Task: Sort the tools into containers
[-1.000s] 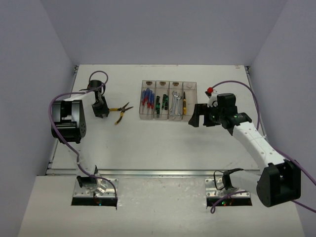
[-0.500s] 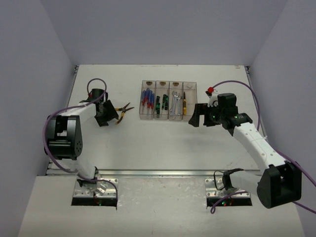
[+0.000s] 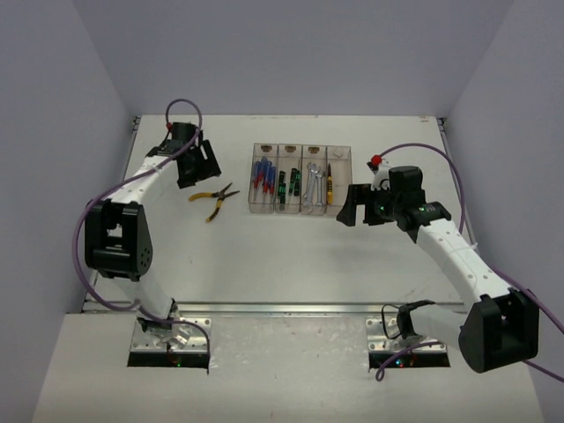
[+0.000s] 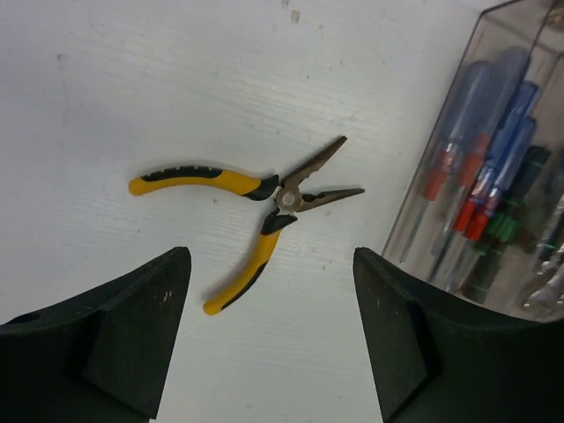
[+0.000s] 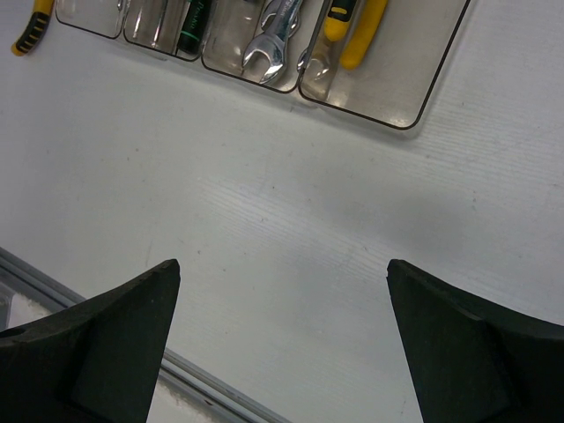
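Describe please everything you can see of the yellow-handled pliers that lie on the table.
The pliers are a long-nose type: two slim, tapered jaws of dark metal, a round pivot, and two curved handles in yellow grip with black parts near the pivot and on one handle. Jaws and handles are spread open. They lie flat on the white table, outside the clear bins, with the jaws pointing towards them. Nothing touches them except the table.
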Robot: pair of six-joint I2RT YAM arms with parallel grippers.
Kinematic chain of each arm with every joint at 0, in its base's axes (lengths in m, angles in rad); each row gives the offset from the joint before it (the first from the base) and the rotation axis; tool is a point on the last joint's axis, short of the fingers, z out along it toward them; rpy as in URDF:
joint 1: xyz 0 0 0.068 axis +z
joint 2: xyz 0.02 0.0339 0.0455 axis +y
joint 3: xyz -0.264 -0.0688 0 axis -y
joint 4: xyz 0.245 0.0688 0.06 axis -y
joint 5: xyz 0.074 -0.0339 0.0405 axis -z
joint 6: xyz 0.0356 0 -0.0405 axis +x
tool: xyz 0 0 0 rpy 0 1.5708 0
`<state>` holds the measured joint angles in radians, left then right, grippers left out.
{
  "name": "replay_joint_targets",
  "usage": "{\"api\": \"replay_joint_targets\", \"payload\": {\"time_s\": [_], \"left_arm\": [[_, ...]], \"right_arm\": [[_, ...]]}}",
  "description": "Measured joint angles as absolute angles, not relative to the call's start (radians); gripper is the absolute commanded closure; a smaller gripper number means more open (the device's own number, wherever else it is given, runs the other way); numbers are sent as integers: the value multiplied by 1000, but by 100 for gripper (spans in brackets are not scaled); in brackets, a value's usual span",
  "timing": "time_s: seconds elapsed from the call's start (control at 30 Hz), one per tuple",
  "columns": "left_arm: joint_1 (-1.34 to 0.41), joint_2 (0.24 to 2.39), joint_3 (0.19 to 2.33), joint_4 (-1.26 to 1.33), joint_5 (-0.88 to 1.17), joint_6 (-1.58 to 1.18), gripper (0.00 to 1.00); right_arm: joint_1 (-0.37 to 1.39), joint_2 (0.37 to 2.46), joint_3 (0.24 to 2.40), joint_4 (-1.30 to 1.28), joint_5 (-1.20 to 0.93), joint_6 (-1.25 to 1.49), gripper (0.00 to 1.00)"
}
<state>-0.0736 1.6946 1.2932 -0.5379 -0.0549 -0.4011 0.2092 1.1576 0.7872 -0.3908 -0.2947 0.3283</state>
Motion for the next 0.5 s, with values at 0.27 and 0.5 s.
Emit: {"api": "replay_joint_targets", "payload": {"time_s": [0.27, 0.5], "left_arm": [[-176, 1810, 1216, -624, -44, -288, 34], [-174, 1897, 1210, -604, -57, -266, 51]], "right_arm": [[209, 1158, 787, -390, -302, 328, 1], [209, 1158, 787, -390, -314, 328, 1]]}}
